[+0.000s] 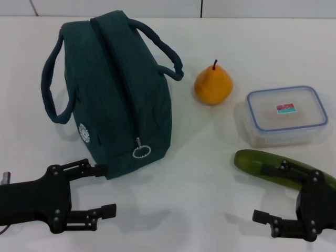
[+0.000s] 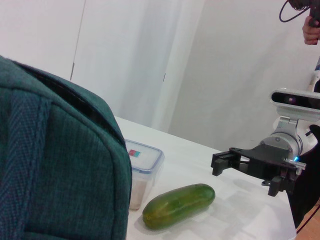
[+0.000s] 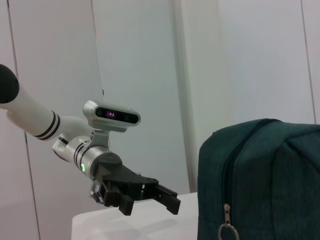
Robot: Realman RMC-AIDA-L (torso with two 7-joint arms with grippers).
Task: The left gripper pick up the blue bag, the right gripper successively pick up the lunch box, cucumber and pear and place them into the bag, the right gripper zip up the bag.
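The left gripper (image 1: 104,190) hangs with fingers spread at the near end of the blue bag (image 1: 118,86), which stands zipped, long axis running away from the robot. The right gripper (image 1: 269,194), also spread and empty, hovers over the cucumber (image 1: 262,164), lying crosswise beside the lidded lunch box (image 1: 286,115); the pear (image 1: 213,84) stands upright between bag and box.

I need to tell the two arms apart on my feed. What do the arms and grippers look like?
They look alike. The left gripper and right gripper are black two-fingered claws with visible screws on black bodies. In the wrist views each arm shows a silver wrist cuff carrying a silver camera bar with a dark lens strip, a small lit indicator, and white arm segments with black rings. The indicator's colour marks one from the other: green on the left arm, blue on the right.
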